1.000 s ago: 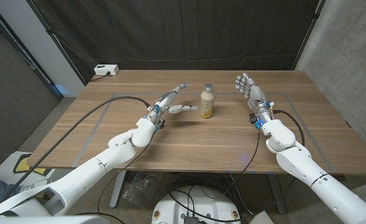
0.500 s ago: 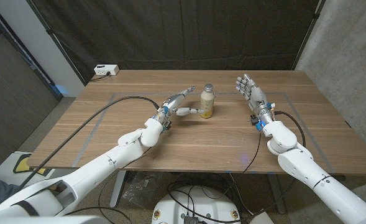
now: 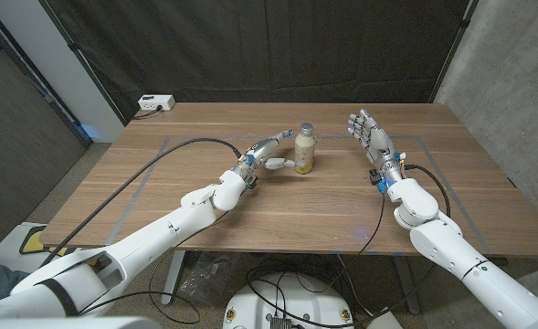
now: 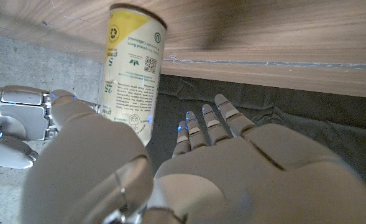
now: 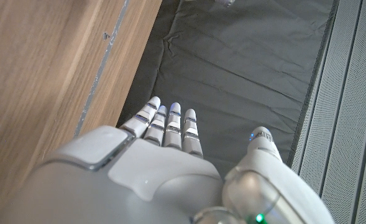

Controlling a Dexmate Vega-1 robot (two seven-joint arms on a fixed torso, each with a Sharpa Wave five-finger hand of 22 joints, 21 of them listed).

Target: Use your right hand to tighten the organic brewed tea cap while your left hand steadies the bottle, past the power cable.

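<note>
Tea bottle (image 3: 304, 151) upright near the middle of the worktop (image 3: 278, 201), silver cap (image 3: 306, 129) on top. Left robot hand (image 3: 270, 153) just beside the bottle, fingers spread around its side, thumb (image 3: 276, 165) close to the label; contact perhaps there, hard to judge. Right robot hand (image 3: 369, 134) well apart on the other side, raised, fingers apart, holding nothing. Black cable (image 3: 150, 163) lying across the worktop's left part.

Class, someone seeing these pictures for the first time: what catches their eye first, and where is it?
A tea bottle stands upright mid-table, its cap on. The left hand reaches in beside it, fingers apart, while the right hand hovers open on the bottle's other side.
</note>
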